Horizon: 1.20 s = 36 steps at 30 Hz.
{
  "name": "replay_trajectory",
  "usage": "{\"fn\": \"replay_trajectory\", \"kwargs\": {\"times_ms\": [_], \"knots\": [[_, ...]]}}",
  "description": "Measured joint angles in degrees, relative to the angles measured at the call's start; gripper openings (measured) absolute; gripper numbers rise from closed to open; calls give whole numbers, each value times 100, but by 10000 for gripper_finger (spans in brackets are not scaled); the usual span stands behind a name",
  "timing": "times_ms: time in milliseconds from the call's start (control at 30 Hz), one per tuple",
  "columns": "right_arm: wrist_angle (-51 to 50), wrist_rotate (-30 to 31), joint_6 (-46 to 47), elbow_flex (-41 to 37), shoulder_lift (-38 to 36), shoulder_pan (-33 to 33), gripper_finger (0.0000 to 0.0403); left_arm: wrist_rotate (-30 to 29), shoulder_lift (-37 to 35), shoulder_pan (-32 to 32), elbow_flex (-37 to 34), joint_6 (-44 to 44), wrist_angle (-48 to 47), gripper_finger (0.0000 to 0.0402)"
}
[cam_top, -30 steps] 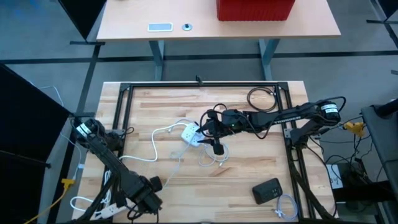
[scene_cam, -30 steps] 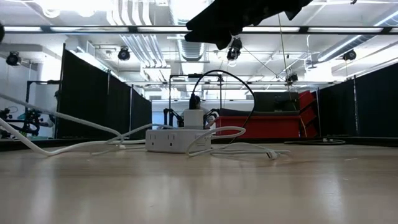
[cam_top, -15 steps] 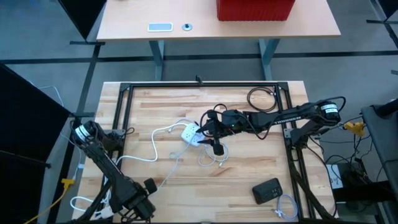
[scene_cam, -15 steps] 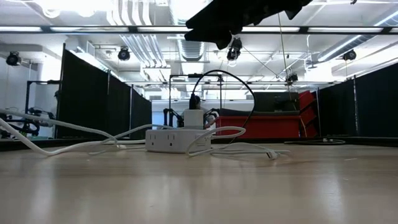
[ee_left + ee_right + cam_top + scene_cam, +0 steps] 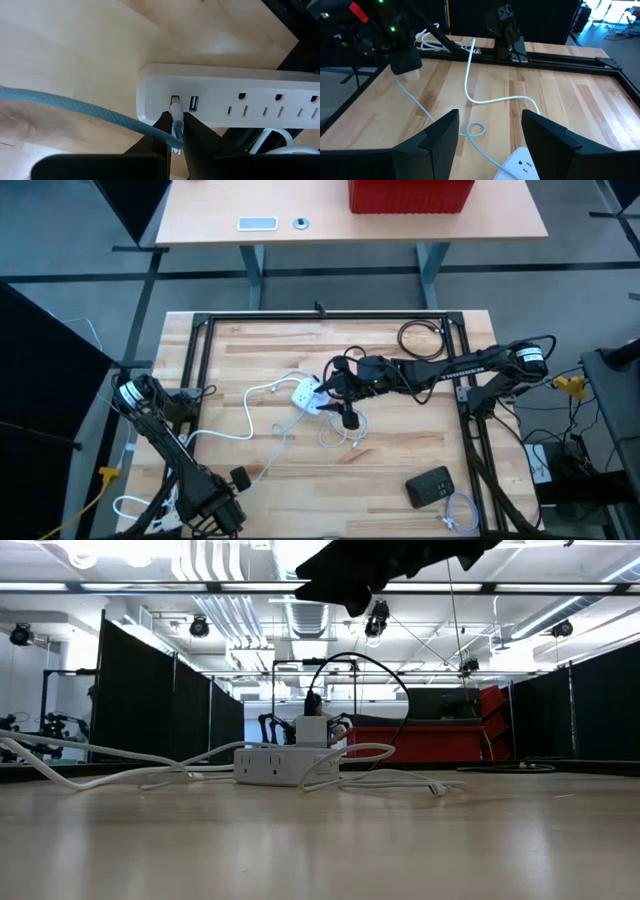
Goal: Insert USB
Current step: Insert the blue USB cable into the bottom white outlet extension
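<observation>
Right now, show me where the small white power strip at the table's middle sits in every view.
High: small white power strip, mid-table.
Low: centre, flat on the tabletop.
Right wrist: at the bottom edge.
Left wrist: not in it; the USB plug there meets a different, longer strip.
Shared landmark: the white cable looping away from it.

Four cameras, one bench
One looks straight down on the whole bench (image 5: 400,470); one sits level at its surface, facing the room; both share the small power strip (image 5: 308,396). Each wrist camera looks closely forward along its arm.
</observation>
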Motion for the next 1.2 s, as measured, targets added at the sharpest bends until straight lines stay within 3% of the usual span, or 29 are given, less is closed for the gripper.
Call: {"fn": "replay_trajectory", "kwargs": {"times_ms": [267,600,733,933,1200], "knots": [[-2,0,2,0,0,0,200,-17,5,-11,-61,331,260,21],[-15,-2,0,0,0,0,199,386,240,-23,-242,460,553,21],[-15,-2,-2,0,0,0,201,127,231,-39,-180,434,423,21],[-13,-4,2,0,-2,0,200,-811,234,-39,-102,371,270,21],[-49,-11,89,0,-2,0,199,-1226,229,-31,-122,310,334,21]]}}
